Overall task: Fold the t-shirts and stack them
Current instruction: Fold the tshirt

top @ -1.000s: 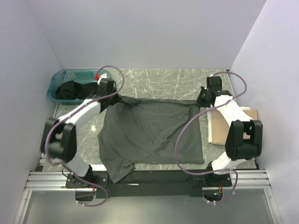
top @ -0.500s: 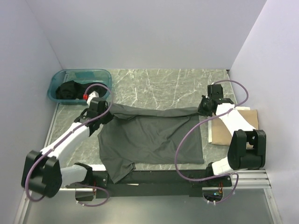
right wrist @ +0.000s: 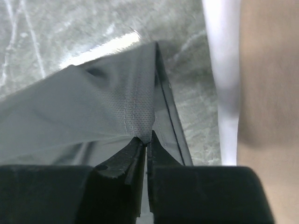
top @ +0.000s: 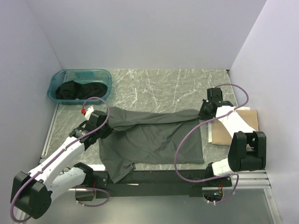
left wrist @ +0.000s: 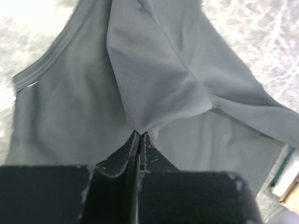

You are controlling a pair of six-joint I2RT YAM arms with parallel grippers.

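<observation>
Pinching the dark grey t-shirt (top: pixel 149 140) by its far edge, we have the left fingers (left wrist: pixel 134 148) closed on one corner and the right fingers (right wrist: pixel 141 156) closed on the other, that edge stretched between them over the rest, which lies spread on the worktop (top: pixel 154 86).

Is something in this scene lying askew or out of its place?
Yes. The near-left corner of the dark grey t-shirt hangs off the table onto the black rail instead of lying flat on the surface.
</observation>
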